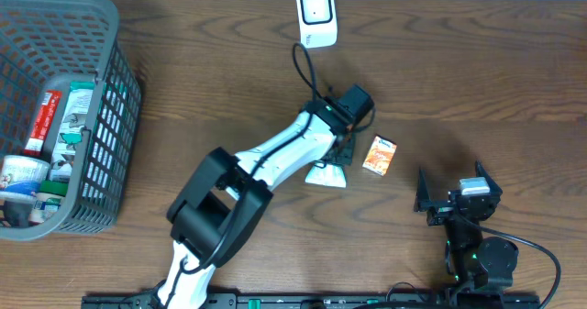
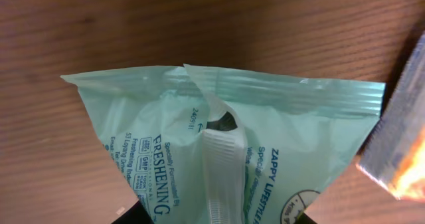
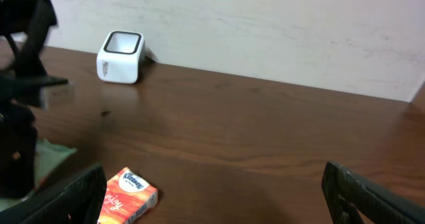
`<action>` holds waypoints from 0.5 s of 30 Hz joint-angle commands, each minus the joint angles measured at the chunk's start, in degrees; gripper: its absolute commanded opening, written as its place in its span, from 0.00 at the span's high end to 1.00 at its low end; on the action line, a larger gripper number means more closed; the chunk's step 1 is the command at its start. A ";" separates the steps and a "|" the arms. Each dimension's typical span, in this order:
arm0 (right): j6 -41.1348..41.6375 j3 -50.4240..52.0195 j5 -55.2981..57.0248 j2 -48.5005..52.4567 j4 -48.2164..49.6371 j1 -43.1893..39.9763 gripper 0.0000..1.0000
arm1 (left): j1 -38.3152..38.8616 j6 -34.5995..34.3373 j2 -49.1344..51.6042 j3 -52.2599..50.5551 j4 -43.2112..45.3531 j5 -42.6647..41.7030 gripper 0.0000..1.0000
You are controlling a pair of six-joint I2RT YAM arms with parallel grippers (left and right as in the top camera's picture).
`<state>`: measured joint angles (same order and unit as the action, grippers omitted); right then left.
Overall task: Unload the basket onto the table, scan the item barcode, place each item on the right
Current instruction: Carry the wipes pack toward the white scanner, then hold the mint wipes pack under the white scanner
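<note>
Surface: brown wood-grain table [image 1: 477,80].
Room: pale wall [image 3: 265,31] behind far edge.
Left gripper [image 1: 332,160]: seemingly pinching green pouch [image 2: 279,137].
Right gripper [image 3: 216,204]: fingers spread.

White left arm [image 1: 284,148], black joints [image 1: 218,213]

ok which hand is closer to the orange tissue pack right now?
Left. The left hand grips the green pouch just beside the orange tissue pack. The right hand sits open, farther off, down-right of it in the overhead view.
</note>
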<state>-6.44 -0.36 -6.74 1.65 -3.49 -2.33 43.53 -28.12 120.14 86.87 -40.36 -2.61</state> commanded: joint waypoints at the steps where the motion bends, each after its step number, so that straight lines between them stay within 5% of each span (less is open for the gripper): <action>1: 0.81 0.04 -0.20 -0.09 -0.20 0.17 0.01 | 1.05 0.15 0.39 -0.02 1.14 2.03 0.72; 4: 0.81 0.04 -0.20 -0.09 -0.20 0.17 0.01 | 1.18 -0.07 0.39 -0.02 2.32 2.10 0.67; 6: 0.81 0.04 -0.20 -0.09 -0.20 0.17 0.01 | 1.18 -0.07 0.39 -0.02 3.10 2.25 0.44; 9: 0.81 0.04 -0.20 -0.09 -0.20 0.17 0.01 | 1.11 0.00 0.31 0.35 3.56 3.50 0.29; 15: 0.81 0.04 -0.20 -0.09 -0.22 0.17 0.01 | 0.79 1.51 -2.03 2.23 3.41 6.80 0.23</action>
<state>-6.44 -0.36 -6.74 1.65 -3.51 -2.33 44.69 -28.18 120.53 87.05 -36.93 1.26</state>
